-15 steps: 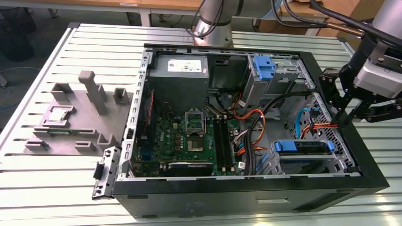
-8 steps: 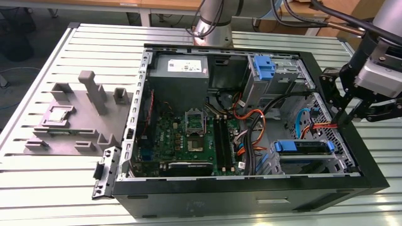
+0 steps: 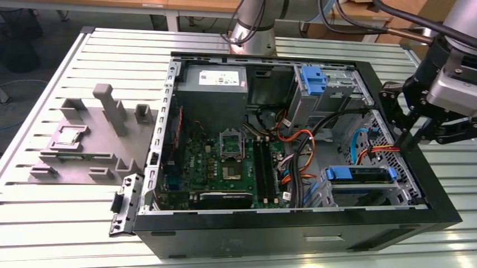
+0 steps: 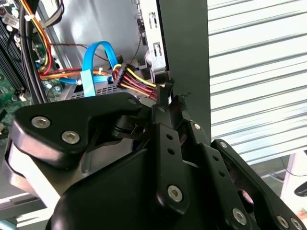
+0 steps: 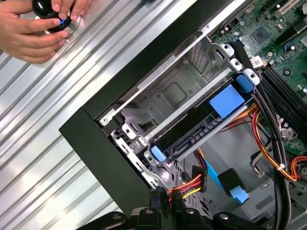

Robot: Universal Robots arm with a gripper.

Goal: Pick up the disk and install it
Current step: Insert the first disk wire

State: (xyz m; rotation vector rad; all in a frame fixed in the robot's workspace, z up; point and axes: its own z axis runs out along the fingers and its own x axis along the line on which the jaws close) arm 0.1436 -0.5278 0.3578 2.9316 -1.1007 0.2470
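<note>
The slatted silver metal table (image 3: pixel 67 223) carries the open black computer tower case (image 3: pixel 298 237), laid on its side at the centre of the exterior view. A grey moulded parts fixture (image 3: pixel 89 139) is seen at 9 o'clock of the case, well apart from the work. Inside the case, the green motherboard (image 3: pixel 223 162) is set toward 7 o'clock.

The black robot gripper (image 3: pixel 408 134) is held at 3 o'clock of the case, just over its wall. In both wrist views (image 4: pixel 173 98) (image 5: pixel 168 203) its jaws are drawn together, and a wired plug is seen held between them.

The disk (image 3: pixel 360 174), a flat drive framed by a blue plastic bracket, is found at 4 o'clock inside the case, lying in the silver metal drive cage. In the first wrist view (image 5: pixel 192 132) it is shown edge-on, slid between the cage rails, with the blue tabs at both ends. The pick-up is therefore judged done, and the disk appears placed in its bay. Whether it is fully latched cannot be told.

The plug of red, yellow and black wires (image 4: pixel 136 86) is held between the fingertips, apart from the disk, so the cabling is judged undone.

A person's hands (image 5: pixel 33 28) are rested on a black knob (image 5: pixel 48 9) on the table.
</note>
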